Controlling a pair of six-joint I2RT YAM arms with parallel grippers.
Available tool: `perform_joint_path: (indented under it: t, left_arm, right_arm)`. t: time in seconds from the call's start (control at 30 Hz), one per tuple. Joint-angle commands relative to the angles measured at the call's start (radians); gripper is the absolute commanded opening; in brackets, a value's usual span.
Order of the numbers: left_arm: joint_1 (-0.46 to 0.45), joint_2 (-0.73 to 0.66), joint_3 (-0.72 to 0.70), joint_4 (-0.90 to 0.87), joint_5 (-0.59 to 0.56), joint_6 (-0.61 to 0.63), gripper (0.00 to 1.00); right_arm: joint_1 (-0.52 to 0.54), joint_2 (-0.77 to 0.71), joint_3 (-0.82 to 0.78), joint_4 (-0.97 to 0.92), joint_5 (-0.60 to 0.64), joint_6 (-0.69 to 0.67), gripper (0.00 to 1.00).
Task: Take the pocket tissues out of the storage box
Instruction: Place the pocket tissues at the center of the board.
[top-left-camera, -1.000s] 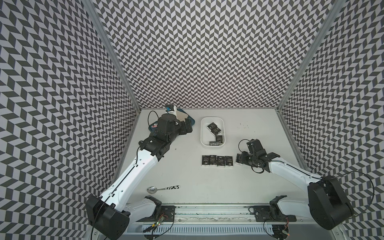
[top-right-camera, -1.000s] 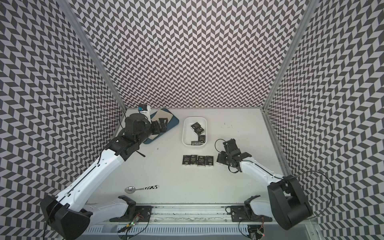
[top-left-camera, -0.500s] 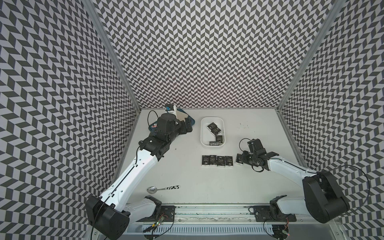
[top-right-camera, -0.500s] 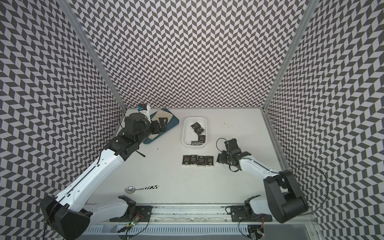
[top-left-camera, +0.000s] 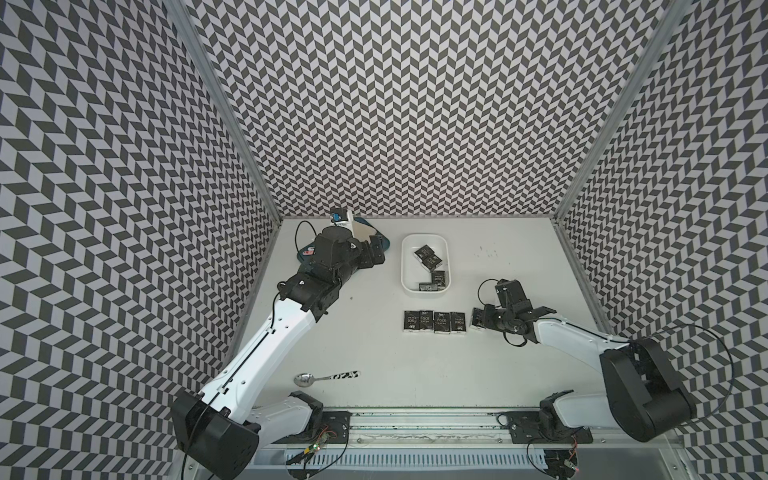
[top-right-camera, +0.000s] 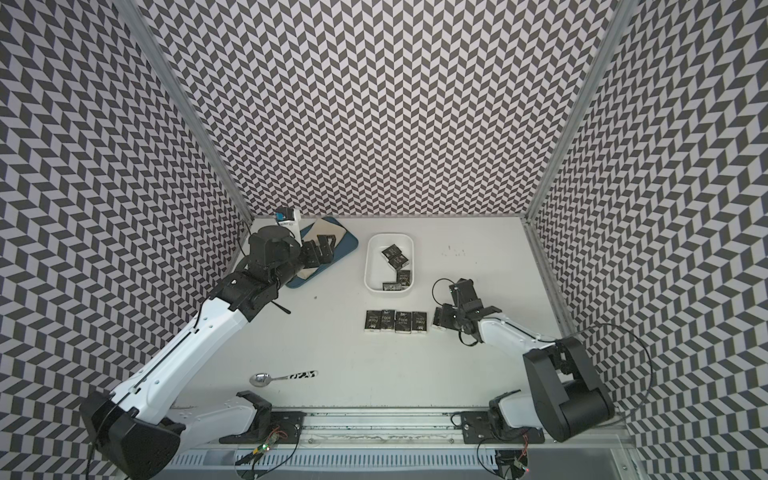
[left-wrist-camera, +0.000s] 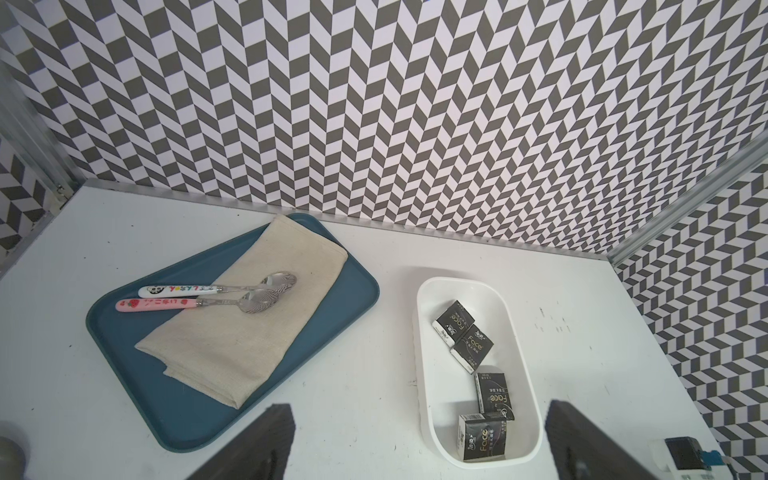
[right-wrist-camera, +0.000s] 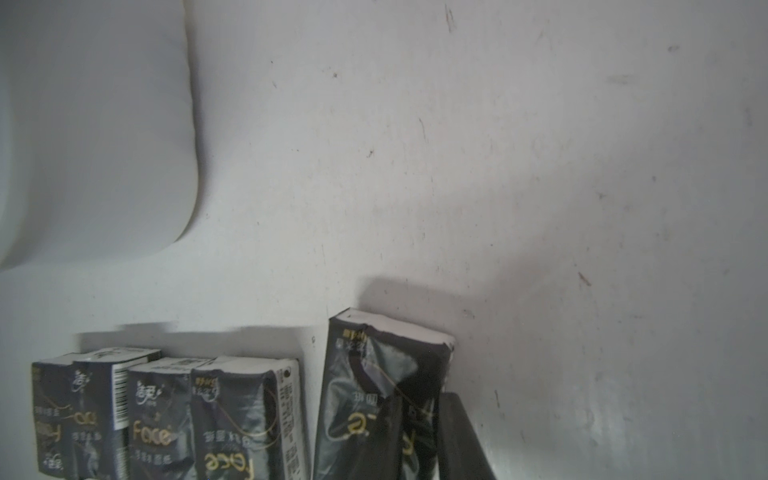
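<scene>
Enclosure: a white table (top-left-camera: 415, 395) is walled on three sides with black-and-white chevron panels (top-left-camera: 415, 124). The tabletop is scuffed, and small dark specks (top-left-camera: 486, 251) are noted toward the back right. A metal rail (top-left-camera: 415, 432) carrying both arm bases is mounted along the front edge.

The box (top-left-camera: 404, 266) is placed near the back edge, about mid-width. Four tissue packets (top-left-camera: 432, 261) are counted inside, loose, gathered toward its right wall and front end.

Four more are laid flat, side by side, in a row (top-left-camera: 434, 322) on the table in front of the box. A fifth packet (top-left-camera: 478, 319) is found just right of the row, apart from it, at the tip of the right gripper (top-left-camera: 488, 321). In the right wrist view one finger (right-wrist-camera: 461, 436) is seen against its side; whether it is pinched cannot be told.

The left gripper (left-wrist-camera: 419, 409) is held over the blue tray (top-right-camera: 345, 245) in the back left corner, fingers spread wide, nothing between them. A beige cloth (left-wrist-camera: 249, 316) with two spoons (left-wrist-camera: 232, 293) is noted on the tray. A third spoon (top-left-camera: 326, 377) is seen near the front edge, left of centre.
</scene>
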Motion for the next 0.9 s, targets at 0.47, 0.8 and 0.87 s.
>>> perform_joint_path:
  t: [0.47, 0.8, 0.87]
  left_arm:
    - [0.006, -0.004, 0.038, 0.002, 0.010, 0.000, 0.99]
    - [0.005, -0.003, 0.034, 0.005, 0.010, -0.003, 0.99]
    - [0.005, -0.002, 0.032, 0.003, 0.010, -0.003, 0.99]
  right_arm:
    - [0.051, 0.012, -0.014, -0.005, -0.021, -0.100, 0.16]
    - [0.076, 0.018, 0.011, -0.011, -0.030, -0.097, 0.18]
    - [0.079, 0.023, 0.020, -0.009, -0.038, -0.096, 0.18]
